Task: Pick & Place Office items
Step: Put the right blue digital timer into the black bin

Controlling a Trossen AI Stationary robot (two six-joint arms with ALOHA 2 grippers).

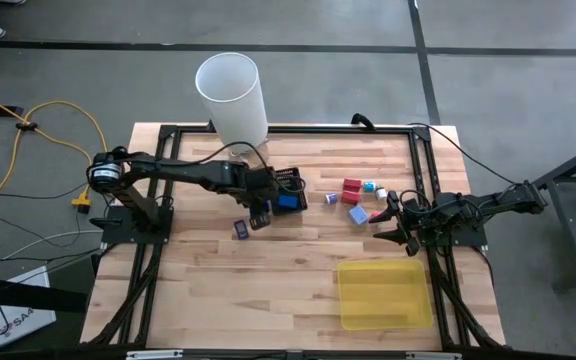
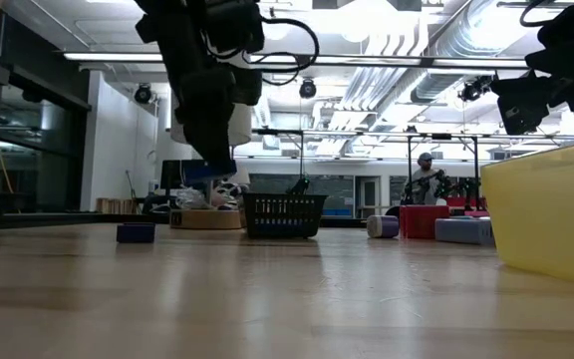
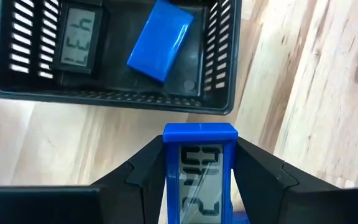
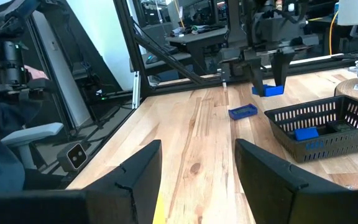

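Left gripper [image 3: 199, 180] clamped on a blue display piece [image 3: 199, 171], just beside the mesh box [image 3: 114, 99].

We see another blue piece [image 3: 160, 39] and a black one [image 3: 76, 36] in the box; the right gripper [image 4: 197, 180] waits with fingers apart near the yellow tray [image 1: 385, 295].

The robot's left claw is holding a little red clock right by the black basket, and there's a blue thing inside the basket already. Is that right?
Not quite: the little clock is blue, not red, as the left wrist view shows. The left gripper does hold it right by the black basket, and a blue thing already lies inside.
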